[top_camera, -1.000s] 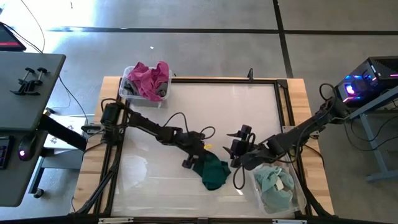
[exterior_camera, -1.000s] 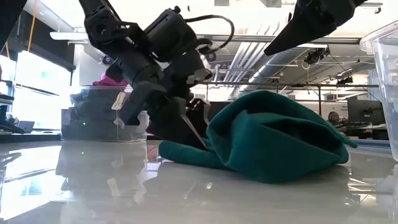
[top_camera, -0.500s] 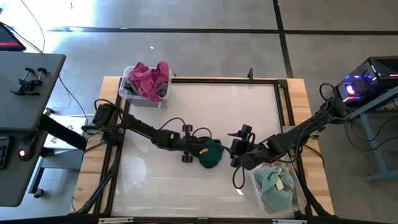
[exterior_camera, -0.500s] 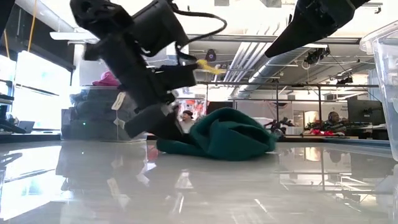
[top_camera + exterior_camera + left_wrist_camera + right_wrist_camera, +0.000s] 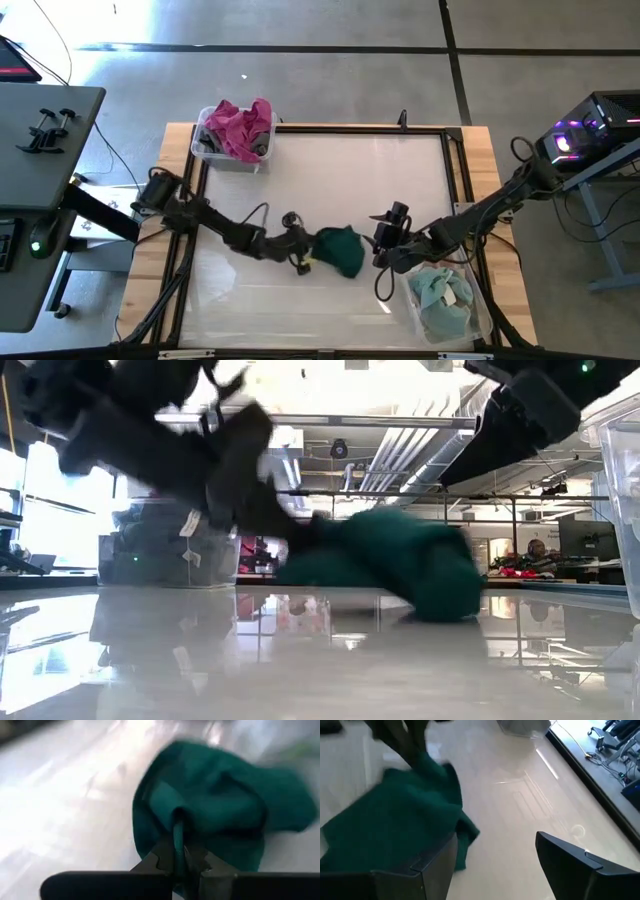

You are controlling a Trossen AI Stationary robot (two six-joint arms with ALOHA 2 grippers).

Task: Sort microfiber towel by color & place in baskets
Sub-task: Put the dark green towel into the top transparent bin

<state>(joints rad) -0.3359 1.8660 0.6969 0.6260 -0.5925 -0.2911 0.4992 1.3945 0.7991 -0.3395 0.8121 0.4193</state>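
White desk gives you wide bare room beyond the dark green towel lying mid-front, its edge pinched tight in your left gripper, while your right gripper waits spread apart just beside it.

Count: 2 clear baskets, small one at 11 o'clock, larger one at 5 o'clock. 1 dark green towel on the table. 2 arms, 2 grippers: left, right.
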